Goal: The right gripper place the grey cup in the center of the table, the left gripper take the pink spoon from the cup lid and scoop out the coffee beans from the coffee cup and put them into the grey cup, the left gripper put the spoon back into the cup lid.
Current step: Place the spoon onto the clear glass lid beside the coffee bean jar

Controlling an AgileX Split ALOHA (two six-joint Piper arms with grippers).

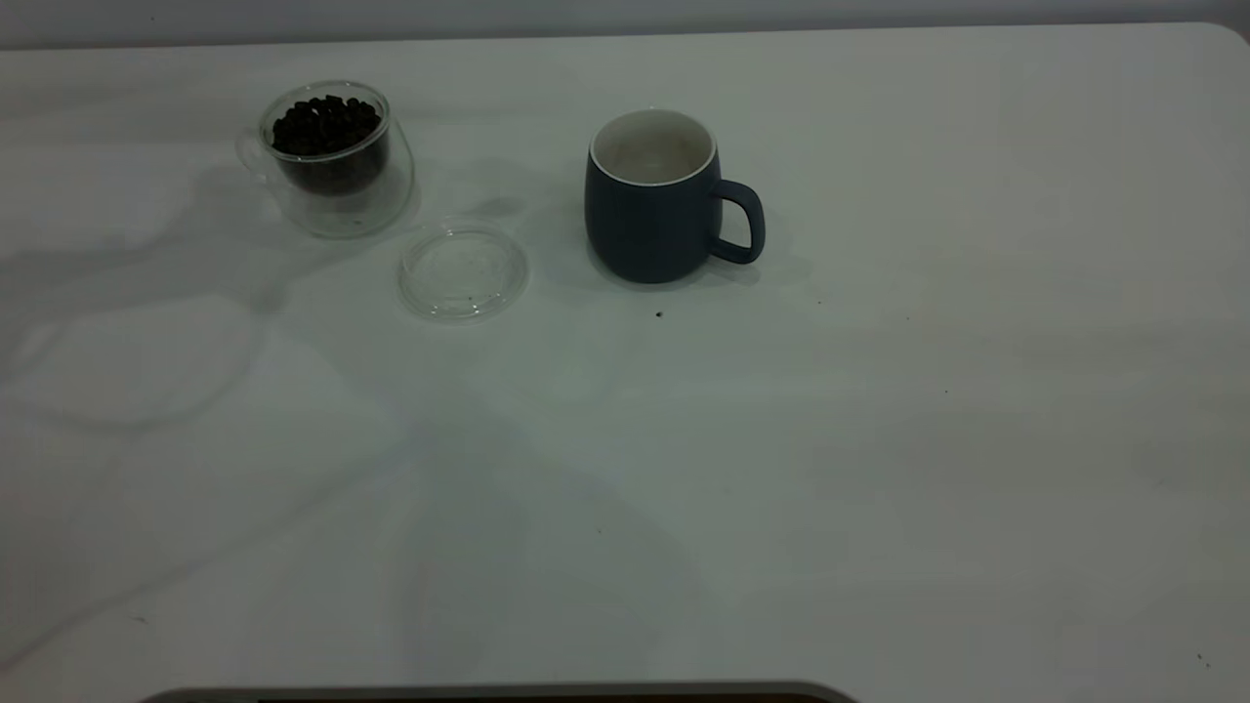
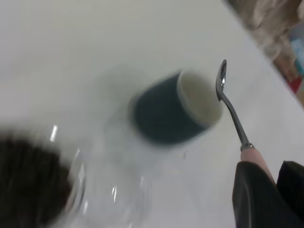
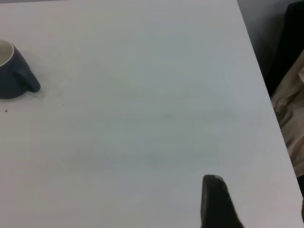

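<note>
Fingers (image 2: 251,190) of the left gripper (image 2: 268,197) are clamped on the pink spoon's (image 2: 232,111) pale handle, its shiny metal bowl held in the air, away from the rounded, matte grey cup (image 1: 656,198). That cup is set mid-worktop (image 1: 879,469), nearer the far edge. Only one finger of the right gripper (image 3: 216,204) is seen, but the gripper is partly open.

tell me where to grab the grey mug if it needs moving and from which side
Probably by the rim of the grey cup, coming from above: it stands upright and open, so one finger can go inside the wall. Its loop handle points to the exterior view's right, away from the cup lid and coffee cup, so that side is freer.
</note>
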